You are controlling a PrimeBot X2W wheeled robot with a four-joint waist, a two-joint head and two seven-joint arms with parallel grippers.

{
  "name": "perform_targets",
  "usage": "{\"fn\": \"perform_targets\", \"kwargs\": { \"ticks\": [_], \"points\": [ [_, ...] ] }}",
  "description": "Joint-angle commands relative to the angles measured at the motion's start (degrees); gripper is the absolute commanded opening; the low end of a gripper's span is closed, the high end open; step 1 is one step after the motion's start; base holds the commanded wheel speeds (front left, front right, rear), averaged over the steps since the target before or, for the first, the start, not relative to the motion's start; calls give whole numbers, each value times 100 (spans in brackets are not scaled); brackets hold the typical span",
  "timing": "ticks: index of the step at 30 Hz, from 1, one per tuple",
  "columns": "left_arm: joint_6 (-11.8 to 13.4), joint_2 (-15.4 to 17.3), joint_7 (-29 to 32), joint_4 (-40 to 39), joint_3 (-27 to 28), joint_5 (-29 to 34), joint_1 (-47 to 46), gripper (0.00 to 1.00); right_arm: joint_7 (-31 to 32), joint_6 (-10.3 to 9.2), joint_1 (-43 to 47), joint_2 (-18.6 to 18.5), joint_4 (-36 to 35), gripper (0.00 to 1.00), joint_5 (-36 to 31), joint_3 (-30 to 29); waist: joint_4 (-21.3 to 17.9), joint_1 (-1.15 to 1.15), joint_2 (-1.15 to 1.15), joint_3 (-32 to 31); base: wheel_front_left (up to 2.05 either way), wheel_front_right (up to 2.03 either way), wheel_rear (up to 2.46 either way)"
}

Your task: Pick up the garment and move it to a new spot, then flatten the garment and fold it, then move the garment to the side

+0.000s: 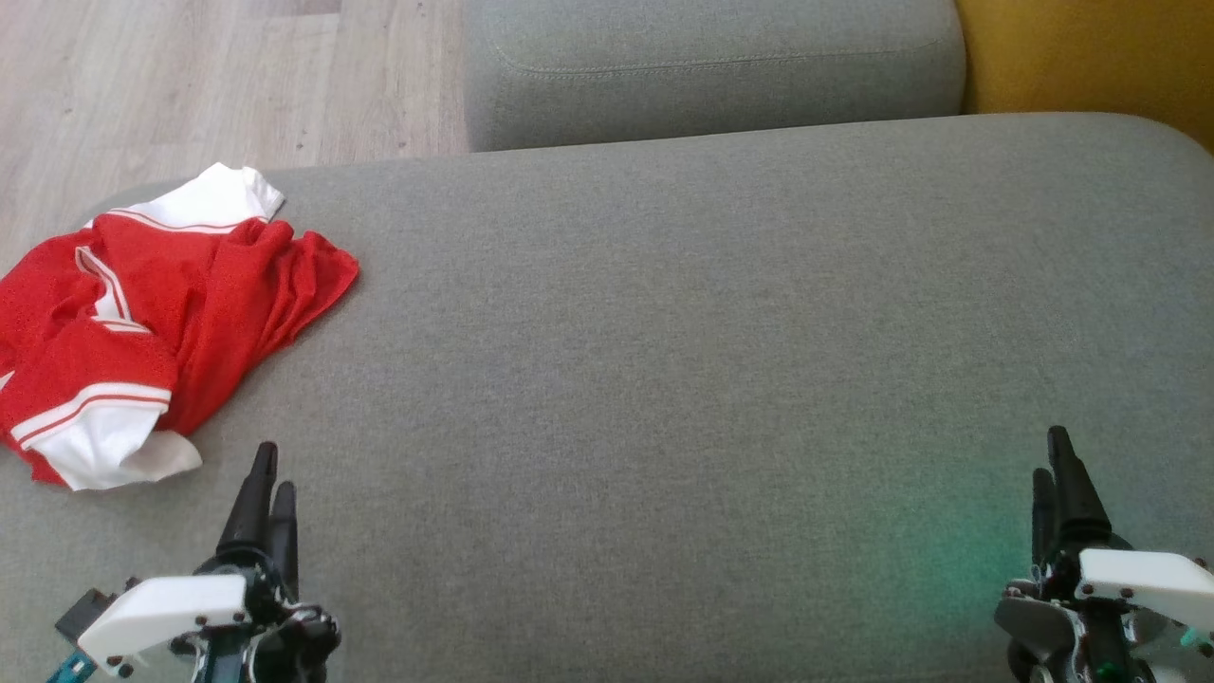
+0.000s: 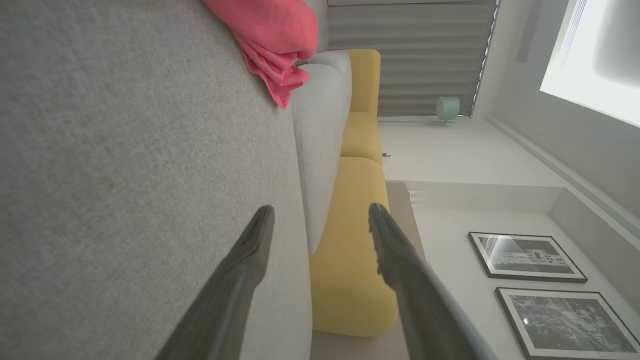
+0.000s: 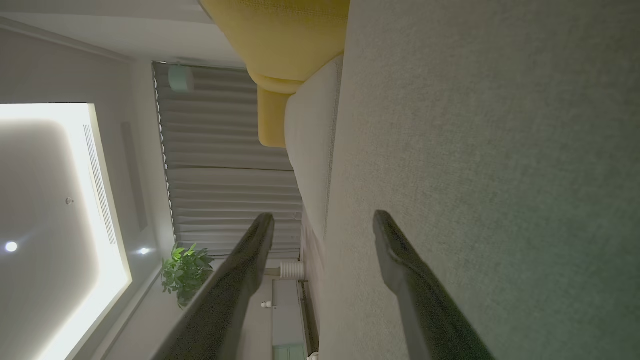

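The garment (image 1: pixel 142 313), a crumpled red mesh jersey with white, red-striped cuffs, is lying in a loose heap at the left edge of the grey, coarsely woven cushion (image 1: pixel 664 332). The left gripper (image 1: pixel 275 471) is pointing up just beside its near white cuff, not touching it; the right gripper (image 1: pixel 1050 455) is sitting well apart. Each is holding its tapered, matte dark fingers (image 2: pixel 250 260) spread wide, gripping nothing. A rounded yellow seat (image 1: pixel 1091 57) is showing behind.

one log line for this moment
stage: pre-pick | garment: crumpled, left end of grey cushion | left gripper: open, empty, near garment | right gripper: open, empty, far side
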Motion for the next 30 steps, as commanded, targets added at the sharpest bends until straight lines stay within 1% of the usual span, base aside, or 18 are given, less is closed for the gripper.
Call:
{"fn": "perform_targets", "kwargs": {
  "ticks": [1,14,22,23,30],
  "points": [
    [30,57,-49,-254,-4,119,-193,100,-65,7,-161,-31,-245,100,-158,36,0,0,0,-1,0,0,0],
    [277,68,-267,-429,-229,1159,-132,100,-272,12,-98,-32,-522,100,-1428,165,5,0,0,-12,0,0,0],
    [477,118,-402,-526,-343,1855,-104,100,-361,15,-54,-37,-705,100,-2266,321,13,0,0,-23,0,0,0],
    [477,118,-402,-526,-343,1855,-104,100,-361,15,-54,-37,-705,100,-2266,321,13,0,0,-23,0,0,0],
    [646,184,-519,-594,-433,2447,-66,100,-464,17,-28,-61,-802,100,-2892,479,19,0,0,-31,0,0,0]
  ]
}}
